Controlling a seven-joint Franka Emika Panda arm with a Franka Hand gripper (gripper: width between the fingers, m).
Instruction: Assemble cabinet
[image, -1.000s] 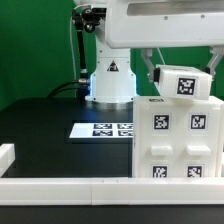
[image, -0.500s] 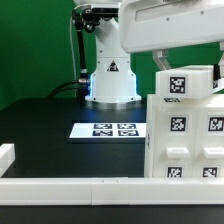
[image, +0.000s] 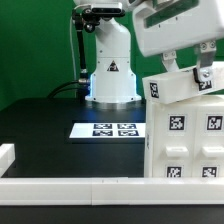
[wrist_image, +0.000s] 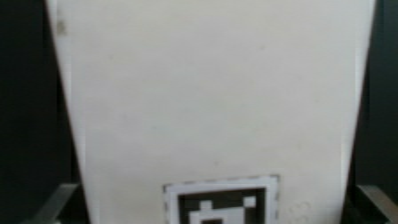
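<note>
A: Where do we find the cabinet (image: 185, 145)?
B: On the table (image: 45, 125) at the exterior view's right. The picture's edge cuts it off, and its front is near the white rail (image: 70, 185).
A: And the jaws?
B: We see them clasping its top box (image: 182, 86), which sits tilted. In the wrist view this box (wrist_image: 205, 100) spans the gap between them.
A: Open room?
B: Dark table stretches toward the exterior view's left, past the marker board (image: 108, 129).

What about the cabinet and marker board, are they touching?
Cannot tell. In the exterior view the cabinet's edge meets the marker board's end; depth hides any gap.
</note>
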